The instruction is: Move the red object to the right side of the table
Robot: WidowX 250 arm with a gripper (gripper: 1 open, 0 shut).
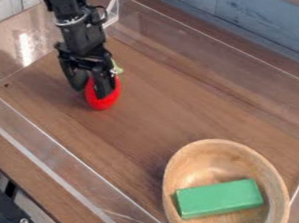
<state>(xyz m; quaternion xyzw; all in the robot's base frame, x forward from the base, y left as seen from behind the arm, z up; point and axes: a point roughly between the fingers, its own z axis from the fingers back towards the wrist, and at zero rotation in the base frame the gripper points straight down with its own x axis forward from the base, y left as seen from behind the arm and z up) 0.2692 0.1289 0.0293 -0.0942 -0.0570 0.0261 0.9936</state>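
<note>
The red object [103,99], a small strawberry-shaped toy, lies on the left part of the dark wood-grain table [195,93]. My black gripper [91,81] comes down on it from above. Its jaws are open and stand on either side of the toy's upper part. One fingertip [69,75] shows to the toy's left, and the other is just above the toy's right side. The toy is partly hidden by the gripper, and some of its green top shows beside it. I cannot tell whether the fingers touch it.
A round light wooden bowl [195,159] sits at the front right with a green rectangular block [219,198] inside. Low clear acrylic walls [67,160] edge the table at the front, left and back.
</note>
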